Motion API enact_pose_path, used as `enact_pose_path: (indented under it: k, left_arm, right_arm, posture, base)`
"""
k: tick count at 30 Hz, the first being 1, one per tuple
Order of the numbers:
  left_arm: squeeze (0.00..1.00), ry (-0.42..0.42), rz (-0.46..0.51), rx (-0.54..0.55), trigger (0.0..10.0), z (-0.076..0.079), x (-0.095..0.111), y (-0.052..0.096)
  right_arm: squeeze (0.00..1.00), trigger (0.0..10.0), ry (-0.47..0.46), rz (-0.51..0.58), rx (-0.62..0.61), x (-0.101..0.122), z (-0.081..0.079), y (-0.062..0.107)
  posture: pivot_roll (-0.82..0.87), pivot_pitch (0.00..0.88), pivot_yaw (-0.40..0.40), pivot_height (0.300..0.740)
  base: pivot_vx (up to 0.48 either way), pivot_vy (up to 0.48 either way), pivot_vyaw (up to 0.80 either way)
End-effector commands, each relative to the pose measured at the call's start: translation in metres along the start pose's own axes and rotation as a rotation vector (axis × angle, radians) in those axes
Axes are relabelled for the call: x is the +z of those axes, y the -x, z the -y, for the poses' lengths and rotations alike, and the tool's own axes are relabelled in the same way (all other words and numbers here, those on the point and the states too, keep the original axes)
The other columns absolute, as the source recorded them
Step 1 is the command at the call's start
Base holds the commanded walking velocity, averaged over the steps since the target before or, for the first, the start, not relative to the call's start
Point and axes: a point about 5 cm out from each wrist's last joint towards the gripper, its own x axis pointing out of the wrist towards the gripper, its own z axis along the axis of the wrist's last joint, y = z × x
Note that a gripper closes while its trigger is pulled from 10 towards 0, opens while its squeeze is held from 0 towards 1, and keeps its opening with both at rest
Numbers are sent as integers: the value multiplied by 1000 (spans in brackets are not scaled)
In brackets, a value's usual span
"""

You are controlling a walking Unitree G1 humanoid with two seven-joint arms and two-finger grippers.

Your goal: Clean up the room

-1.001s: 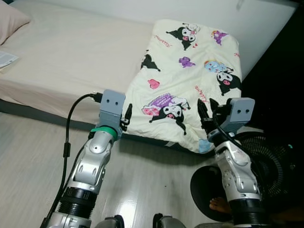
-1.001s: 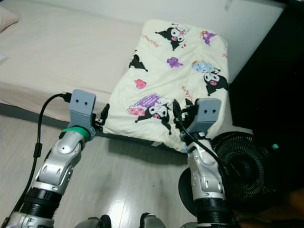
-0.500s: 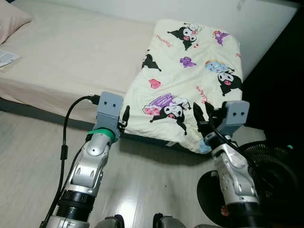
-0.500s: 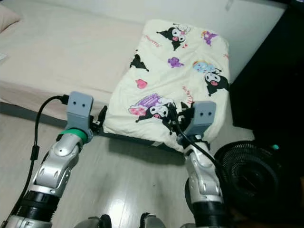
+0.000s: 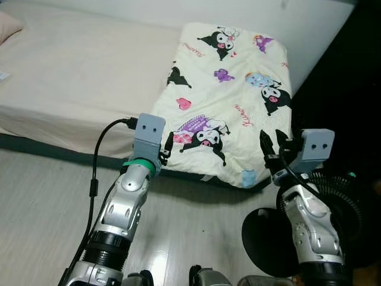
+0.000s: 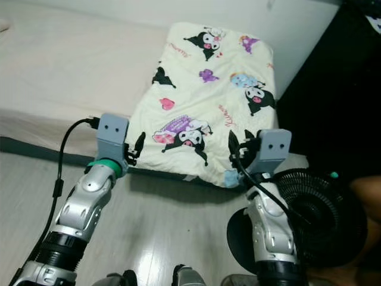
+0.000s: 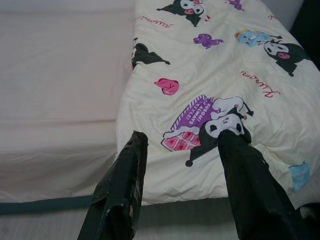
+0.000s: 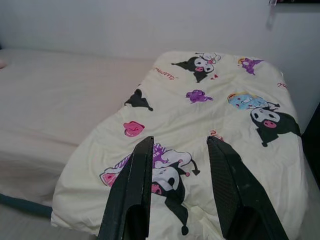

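Blanket [image 5: 229, 89] lies lengthwise across the bed [image 5: 77, 77].

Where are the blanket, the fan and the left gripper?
blanket [image 5: 226, 101], left eye view, middle of the printed top.
fan [image 6: 315, 217], right eye view, centre of the black grille.
left gripper [image 7: 182, 150], left wrist view, midway between fingertips.

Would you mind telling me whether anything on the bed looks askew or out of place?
The cartoon-print blanket lies folded at the bed's right end, set at a slant, its lower edge overhanging the mattress side above the floor. Both hands, left hand and right hand, hover open near that edge.
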Motion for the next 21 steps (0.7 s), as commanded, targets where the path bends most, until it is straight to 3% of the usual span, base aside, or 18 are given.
enact_pose_path:
  k: [1, 7, 12, 16, 18, 20, 21]
  left_arm:
    - [0, -13, -5, -2, 10000, -1, -2, 1]
    - [0, -109, 56, 33, 10000, -20, 0, 12]
    - [0, -130, 87, 106, 10000, -40, 1, 17]
    - [0, -130, 32, 160, 10000, -45, -19, 21]
    - [0, -130, 32, 160, 10000, -45, -19, 21]
    - [0, -141, -22, 199, 10000, -46, -41, 31]
    - [0, -141, -22, 199, 10000, -46, -41, 31]
  right_arm:
    - [0, 10000, -14, -17, -1, -4, -2, 3]
    - [0, 10000, 28, 26, -2, 8, 1, -4]
    - [0, 10000, 92, 59, -11, 19, 4, -6]
    - [0, 10000, 116, 10, -39, 2, 5, 6]
    - [0, 10000, 116, 10, -39, 2, 5, 6]
    - [0, 10000, 96, -19, -78, -15, 5, 17]
    - [0, 10000, 96, -19, -78, -15, 5, 17]
  posture:
    - [-191, 97, -6, 740]
    - [-138, 90, -2, 740]
    - [-123, 92, 0, 740]
    - [-140, 69, -2, 740]
    - [-140, 69, -2, 740]
    - [-126, 66, 4, 740]
    - [-126, 66, 4, 740]
  base:
    - [0, 0, 0]
    - [0, 0, 0]
    - [0, 0, 0]
    - [0, 0, 0]
    - [0, 0, 0]
    - [0, 0, 0]
    - [0, 0, 0]
